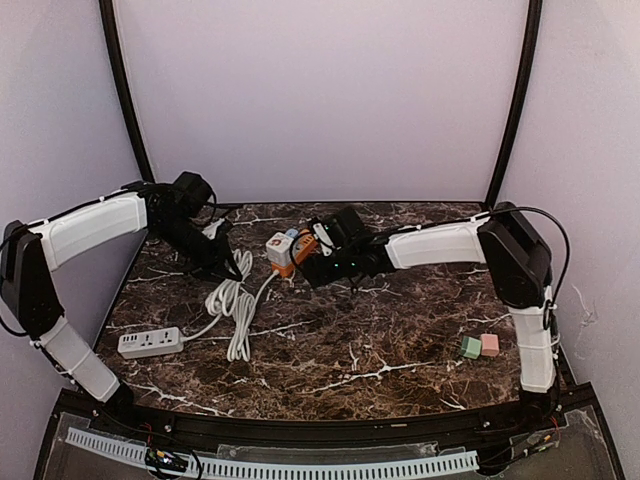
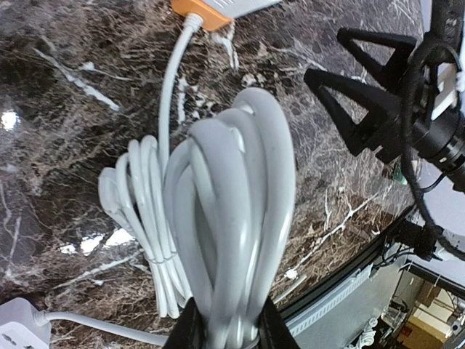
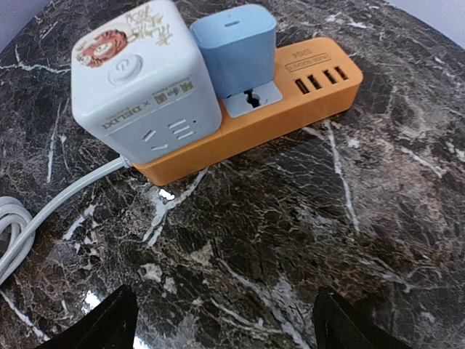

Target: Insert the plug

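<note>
An orange power strip (image 1: pixel 298 253) lies at the back middle of the marble table. A white cube adapter (image 3: pixel 142 87) and a blue plug (image 3: pixel 236 51) sit side by side in its top face (image 3: pixel 290 109). My right gripper (image 3: pixel 229 327) is open and empty, just in front of the strip, its fingertips (image 3: pixel 109 327) wide apart above bare marble. My left gripper (image 2: pixel 227 331) is shut on a coiled bundle of white cable (image 2: pixel 232 218), left of the strip in the top view (image 1: pixel 215 262). The cable runs to the white power strip.
A white power strip (image 1: pixel 150 343) lies at the front left, its cord joining the held coil. A green cube (image 1: pixel 470 347) and a pink cube (image 1: pixel 490 344) sit at the front right. The right gripper's fingers (image 2: pixel 349 87) show in the left wrist view.
</note>
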Tool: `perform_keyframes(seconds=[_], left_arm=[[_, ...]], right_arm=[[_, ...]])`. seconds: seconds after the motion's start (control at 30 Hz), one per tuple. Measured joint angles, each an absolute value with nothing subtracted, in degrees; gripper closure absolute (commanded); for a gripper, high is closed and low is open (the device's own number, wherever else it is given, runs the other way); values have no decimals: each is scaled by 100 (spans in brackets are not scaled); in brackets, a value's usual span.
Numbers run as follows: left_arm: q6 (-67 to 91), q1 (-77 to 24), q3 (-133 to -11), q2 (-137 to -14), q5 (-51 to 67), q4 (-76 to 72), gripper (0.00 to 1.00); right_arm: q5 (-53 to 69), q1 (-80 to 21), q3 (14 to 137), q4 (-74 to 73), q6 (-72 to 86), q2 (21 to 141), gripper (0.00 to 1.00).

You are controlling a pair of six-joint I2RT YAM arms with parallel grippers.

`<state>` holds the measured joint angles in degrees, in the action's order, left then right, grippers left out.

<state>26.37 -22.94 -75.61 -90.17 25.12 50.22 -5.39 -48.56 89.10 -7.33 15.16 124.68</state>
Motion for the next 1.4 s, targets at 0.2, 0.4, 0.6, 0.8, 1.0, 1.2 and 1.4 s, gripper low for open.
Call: perform_keyframes(seconds=[0.2, 0.4, 0.6, 0.8, 1.0, 1.2, 1.4], left_arm=[[2755, -2814, -7347, -8908, 2681, 4871, 86], [2982, -3267, -7338, -8879, 2714, 4661, 86], [3354, -3898, -7345, -8895, 2670, 4353, 86], [3846, -4576, -7828, -9476, 2475, 4027, 87], [4346, -5253, -9113, -10881, 2178, 3651, 88], [4718, -5673, -10916, -12401, 2185, 3605, 88], [4954, -5935, -11990, -13369, 2458, 3424, 88]], right_arm=[[-816, -4851, 8169, -738, 1557, 11430, 14], [-1229, -4845, 7509, -1013, 1579, 10543, 11], [-1741, -4720, 6987, -1590, 1697, 9596, 7], [-1988, -4362, 6713, -2237, 1769, 8683, 1], [-2414, -4117, 6545, -2910, 1529, 7526, 2], [-2615, -3874, 6283, -3393, 1503, 6619, 1], [-2762, -3820, 6259, -3900, 1549, 5983, 1]])
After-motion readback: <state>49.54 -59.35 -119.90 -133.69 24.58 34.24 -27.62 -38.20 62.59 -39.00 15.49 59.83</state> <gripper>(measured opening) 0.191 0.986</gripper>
